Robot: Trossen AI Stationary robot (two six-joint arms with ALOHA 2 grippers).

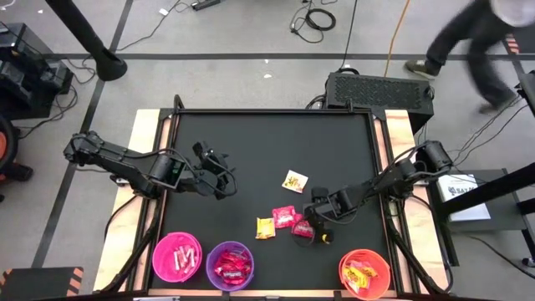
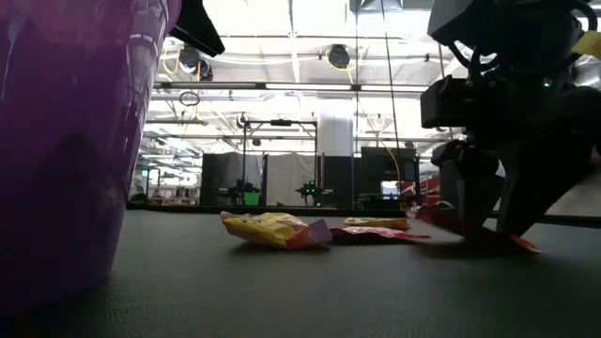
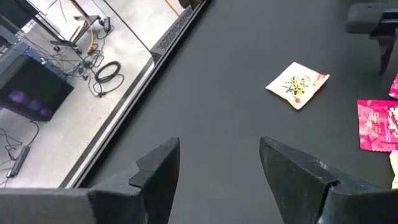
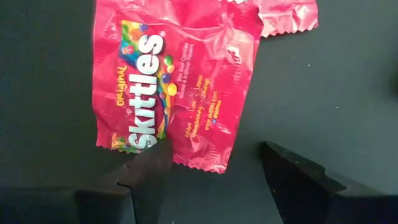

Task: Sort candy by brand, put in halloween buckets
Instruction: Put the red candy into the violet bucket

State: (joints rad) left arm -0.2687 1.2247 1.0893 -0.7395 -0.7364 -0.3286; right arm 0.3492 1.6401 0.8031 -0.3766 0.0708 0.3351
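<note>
Candy for sorting lies loose on the black tabletop (image 1: 251,142): 4 small flat wrapped packets remain out, 2 red, 1 yellow and 1 pale with a printed face. The right gripper (image 1: 321,232) stands low over the nearer red Skittles packet (image 4: 171,81), jaws apart and empty. In the right wrist view 1 dark finger (image 4: 146,168) overlaps the packet's lower crimped edge, while the other finger sits on bare table beside it, so the packet lies just ahead of the jaws and offset toward 1 finger. Its long axis runs roughly along the line of reach, across the gap between the fingers. A judgement: the coming grasp depends on centring the gap over the packet's narrow width before closing. The second red packet (image 1: 283,217) lies just beside the first, the yellow packet (image 1: 265,228) next to that, and the pale packet (image 1: 293,181) sits apart toward the table's middle. The left gripper (image 1: 219,173) waits on the left half of the table, jaws also apart and empty, well away from every packet; the right arm is plainly the nearer. Along the near edge stand 3 round plastic buckets: hot pink (image 1: 177,257), purple (image 1: 230,264) and orange-red (image 1: 365,272), each already holding candy. The purple bucket holds red packets, so it is the likely destination. A person's legs (image 1: 468,38) cross the floor beyond the table.
</note>
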